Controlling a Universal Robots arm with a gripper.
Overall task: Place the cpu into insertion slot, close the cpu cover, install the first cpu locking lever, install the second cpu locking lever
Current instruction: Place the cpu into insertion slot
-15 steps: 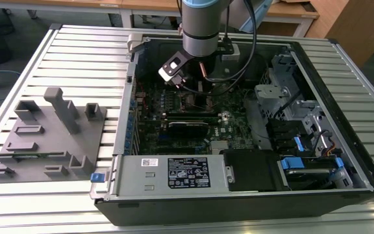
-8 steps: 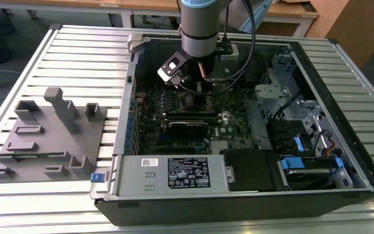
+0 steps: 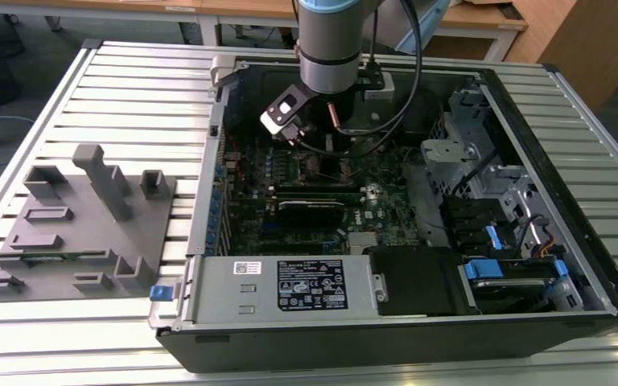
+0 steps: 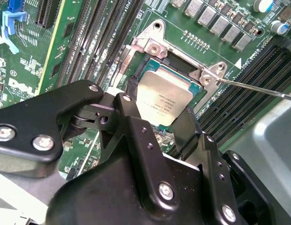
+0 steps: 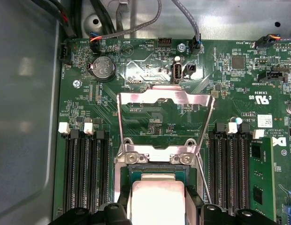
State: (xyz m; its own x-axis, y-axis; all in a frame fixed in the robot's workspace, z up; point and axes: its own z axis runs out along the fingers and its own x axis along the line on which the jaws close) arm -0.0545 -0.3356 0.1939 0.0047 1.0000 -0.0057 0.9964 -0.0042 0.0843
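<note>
Inside an open computer case (image 3: 395,338) lying on a slatted table (image 3: 126,80), the arm's gripper (image 3: 325,157) hangs low over the motherboard (image 3: 287,185). In the second wrist view, its black fingers (image 4: 131,91) are closed on two opposite edges of the cpu (image 4: 162,96), which lies flat in the socket (image 4: 179,67). In the first wrist view the cpu cover (image 5: 164,101) stands swung open just beyond the chip. A thin lever (image 4: 258,89) juts out, unlatched. A grey fixture (image 3: 73,225) sits beside the case, at the exterior view's left.
</note>
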